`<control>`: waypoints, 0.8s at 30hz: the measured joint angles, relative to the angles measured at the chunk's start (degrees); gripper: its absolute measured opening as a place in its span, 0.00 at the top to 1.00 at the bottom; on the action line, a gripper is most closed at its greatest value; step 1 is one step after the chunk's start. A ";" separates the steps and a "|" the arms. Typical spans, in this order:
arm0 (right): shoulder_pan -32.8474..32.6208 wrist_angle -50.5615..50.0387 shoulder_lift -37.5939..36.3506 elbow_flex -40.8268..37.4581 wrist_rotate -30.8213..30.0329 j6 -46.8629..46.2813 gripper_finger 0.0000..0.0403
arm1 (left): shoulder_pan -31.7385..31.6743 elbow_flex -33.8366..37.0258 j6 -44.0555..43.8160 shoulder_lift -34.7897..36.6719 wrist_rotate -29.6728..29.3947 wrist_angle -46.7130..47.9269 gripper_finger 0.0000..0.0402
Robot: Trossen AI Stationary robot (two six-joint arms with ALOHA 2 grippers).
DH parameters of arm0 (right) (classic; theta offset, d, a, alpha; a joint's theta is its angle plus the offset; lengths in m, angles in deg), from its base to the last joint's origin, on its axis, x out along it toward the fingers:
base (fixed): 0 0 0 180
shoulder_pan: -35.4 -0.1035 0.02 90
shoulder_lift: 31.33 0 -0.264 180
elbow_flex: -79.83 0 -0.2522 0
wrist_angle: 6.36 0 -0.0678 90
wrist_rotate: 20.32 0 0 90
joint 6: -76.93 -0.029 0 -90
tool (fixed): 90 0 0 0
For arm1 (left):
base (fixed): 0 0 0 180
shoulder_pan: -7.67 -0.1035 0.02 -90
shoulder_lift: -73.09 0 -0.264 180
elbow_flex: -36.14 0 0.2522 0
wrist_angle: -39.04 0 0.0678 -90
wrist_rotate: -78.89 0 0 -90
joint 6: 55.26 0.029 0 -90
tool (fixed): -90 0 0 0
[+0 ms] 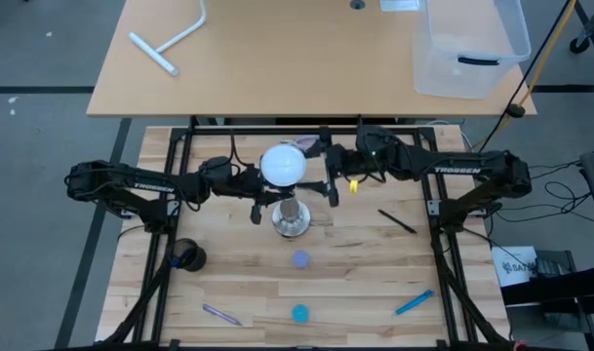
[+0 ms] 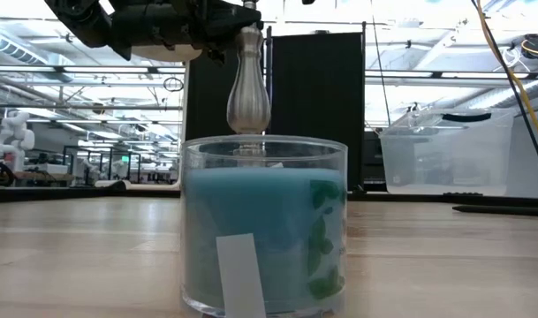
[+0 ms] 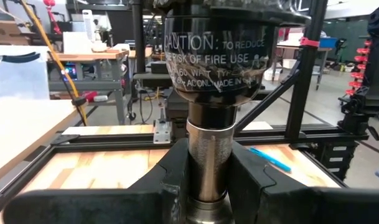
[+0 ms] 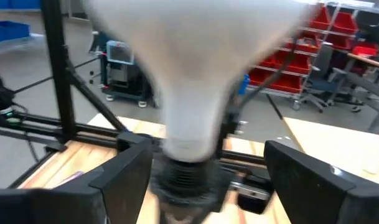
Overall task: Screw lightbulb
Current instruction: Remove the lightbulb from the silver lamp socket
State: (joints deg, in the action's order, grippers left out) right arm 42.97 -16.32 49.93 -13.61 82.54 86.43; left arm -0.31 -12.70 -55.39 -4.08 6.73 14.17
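Observation:
The white lightbulb (image 1: 284, 164) stands upright on the silvery socket stand (image 1: 290, 220) at the table's middle, its greyish neck (image 4: 186, 127) going down into the stand's black top (image 3: 214, 53). My left gripper (image 3: 208, 186) comes from the table's left and is shut on the stand's post. My right gripper (image 4: 201, 180) comes from the right, level with the bulb's neck. It is open, with one finger on either side of the neck and not touching it. In the low view the post (image 2: 249, 88) rises behind a jar. My left gripper pinches the stand's silvery post (image 3: 208, 158) between its two fingers (image 3: 177, 180), just under the black top. The fingers come level from the table's left and lie across the post. The stand stays upright with its round base on the table.
A glass jar with blue wax (image 2: 264, 225) stands close to the low camera. On the table lie a dark cup (image 1: 187, 255), a black pen (image 1: 396, 221), a blue pen (image 1: 415, 302) and a purple pen (image 1: 221, 314). A clear bin (image 1: 469, 44) sits on the far table.

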 joint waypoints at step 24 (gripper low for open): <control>-10.55 8.11 3.90 0.04 -26.71 0.81 0.25 | -0.69 0.00 -1.09 0.00 -3.34 0.11 0.81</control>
State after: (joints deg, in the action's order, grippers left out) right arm 32.42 -8.21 53.84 -13.57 55.83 87.23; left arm -1.00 -12.70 -56.48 -4.08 3.39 14.28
